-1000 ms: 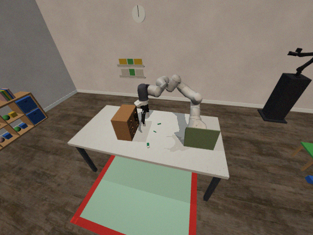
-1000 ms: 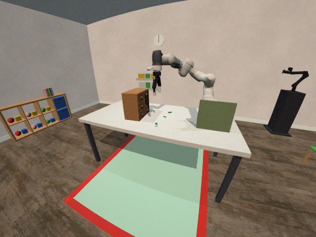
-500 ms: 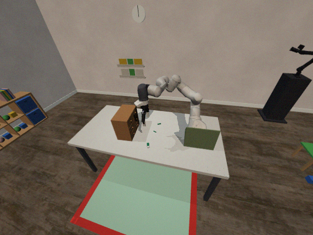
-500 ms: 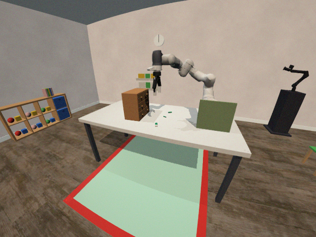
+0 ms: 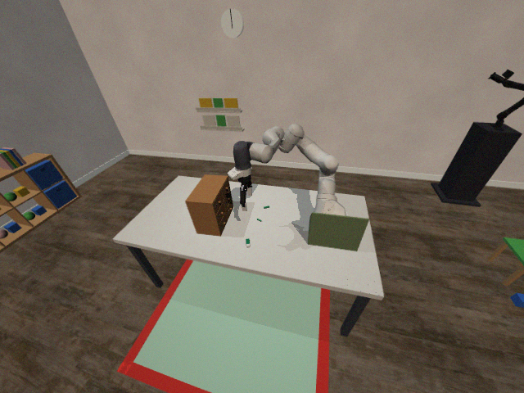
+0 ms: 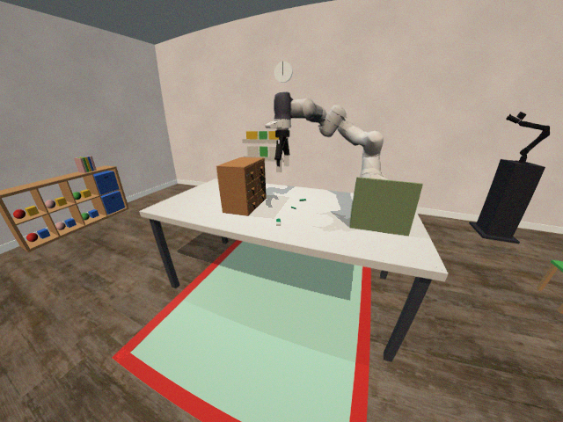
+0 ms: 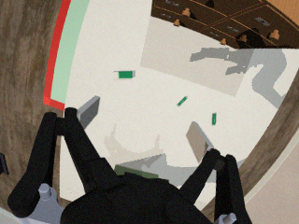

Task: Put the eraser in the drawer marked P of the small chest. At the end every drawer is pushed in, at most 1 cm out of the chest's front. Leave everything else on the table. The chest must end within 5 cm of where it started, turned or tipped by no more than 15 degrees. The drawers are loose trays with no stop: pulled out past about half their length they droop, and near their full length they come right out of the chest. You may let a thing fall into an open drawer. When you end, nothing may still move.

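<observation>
The open claw (image 5: pixel 244 208) (image 6: pixel 281 169) (image 7: pixel 145 117) hung above the worktop (image 5: pixel 270 262) (image 6: pixel 318 238), near the chest (image 5: pixel 207 207) (image 6: pixel 236 188) (image 7: pixel 210 21).
Its fingers stood wide apart, holding nothing; the green-and-white eraser (image 5: pixel 247 242) (image 6: pixel 278 221) (image 7: pixel 125 75) lay toward the worktop's long front edge.

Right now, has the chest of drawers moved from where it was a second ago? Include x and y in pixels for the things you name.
No, the chest (image 5: pixel 207 207) (image 6: pixel 238 188) shows no visible shift against the table's (image 5: pixel 146 243) (image 6: pixel 181 227) front edge.
</observation>
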